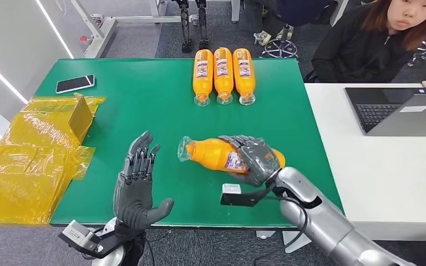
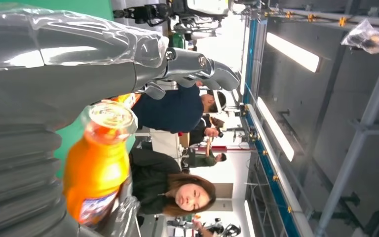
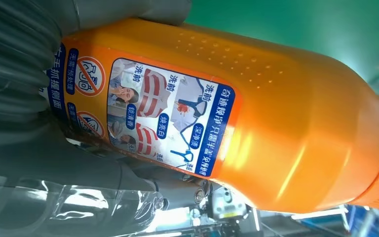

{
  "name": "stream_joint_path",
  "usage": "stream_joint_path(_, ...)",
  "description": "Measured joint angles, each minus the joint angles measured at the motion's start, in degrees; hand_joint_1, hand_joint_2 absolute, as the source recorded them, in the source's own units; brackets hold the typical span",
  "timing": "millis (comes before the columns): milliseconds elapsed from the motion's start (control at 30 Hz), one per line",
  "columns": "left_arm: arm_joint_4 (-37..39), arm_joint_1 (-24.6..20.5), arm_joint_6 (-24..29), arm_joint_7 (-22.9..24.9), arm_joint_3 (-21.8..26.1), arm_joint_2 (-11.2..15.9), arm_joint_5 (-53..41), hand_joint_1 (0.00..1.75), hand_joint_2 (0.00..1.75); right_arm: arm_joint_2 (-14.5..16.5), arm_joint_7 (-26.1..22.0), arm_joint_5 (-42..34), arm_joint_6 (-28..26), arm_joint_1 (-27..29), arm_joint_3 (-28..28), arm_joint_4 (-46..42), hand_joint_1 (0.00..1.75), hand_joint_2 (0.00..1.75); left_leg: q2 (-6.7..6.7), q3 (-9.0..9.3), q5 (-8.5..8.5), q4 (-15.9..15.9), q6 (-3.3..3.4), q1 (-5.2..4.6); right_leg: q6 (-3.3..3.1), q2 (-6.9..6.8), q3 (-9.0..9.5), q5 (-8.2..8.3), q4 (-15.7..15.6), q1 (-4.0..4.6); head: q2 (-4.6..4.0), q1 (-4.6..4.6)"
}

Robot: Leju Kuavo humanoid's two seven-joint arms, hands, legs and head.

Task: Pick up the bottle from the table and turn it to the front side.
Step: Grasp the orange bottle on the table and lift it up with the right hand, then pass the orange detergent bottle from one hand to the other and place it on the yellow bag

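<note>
Bottle lies sideways in the right hand's grasp, left hand spread empty beside it.

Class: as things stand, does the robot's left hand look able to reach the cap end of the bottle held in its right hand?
Probably yes. The left hand is open and holds nothing, and only bare green table lies between it and the clear cap of the bottle. The right hand grips the bottle's other half, so the cap end stays exposed.

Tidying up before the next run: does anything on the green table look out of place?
Crumpled yellow plastic wrap sprawls over the table's left edge, and a phone lies near it. The three spare bottles lie neatly aligned.
</note>
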Motion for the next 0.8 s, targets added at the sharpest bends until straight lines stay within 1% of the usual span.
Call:
stream_joint_path(167, 0.8, -1.3, -0.3, 0.0, 0.0, -0.2, 0.1, 0.0, 1.75, 0.5, -1.0, 0.4, -0.9, 7.2, -1.8, -7.9, 1.75, 1.75, 0.0, -0.01, -0.05, 0.0, 0.01, 0.0, -0.01, 0.0, -0.01, -0.08, 0.0, 0.0, 0.0, 0.0)
stream_joint_path(267, 1.3, -1.8, -0.4, 0.0, 0.0, -0.4, 0.2, 0.0, 1.75, 0.9, -1.6, 0.4, -1.0, 10.0, -2.3, -10.8, 1.75, 1.75, 0.03, -0.02, -0.05, 0.0, 0.01, -0.01, -0.02, 0.02, -0.01, -0.08, 0.0, -0.01, 0.0, 0.0)
stream_joint_path(467, 2.3, -2.8, -2.7, 0.2, 0.0, -0.9, 2.0, 0.0, 1.75, 2.5, -4.0, 0.1, -2.1, 12.7, -3.4, -14.9, 1.75, 1.75, 0.04, -0.02, -0.05, 0.0, 0.01, -0.01, -0.02, 0.02, -0.01, -0.08, 0.0, -0.01, 0.0, 0.01)
stream_joint_path(633, 3.9, -4.0, -4.2, 0.2, 0.0, -1.8, 3.2, 0.0, 1.75, 5.5, -4.2, 0.6, -2.9, 13.9, -3.7, -18.9, 1.75, 1.75, 0.07, 0.0, -0.05, 0.0, 0.01, 0.0, -0.02, 0.04, -0.02, -0.09, 0.0, -0.01, 0.0, 0.0)
stream_joint_path(800, 5.2, -5.0, -5.2, -0.3, 0.0, -2.4, 4.1, 0.0, 1.75, 7.7, -4.2, 0.9, -2.8, 14.1, -4.3, -20.3, 1.75, 1.75, 0.07, -0.01, -0.05, 0.0, 0.01, -0.01, -0.02, 0.05, -0.02, -0.09, 0.0, 0.0, 0.0, 0.01)
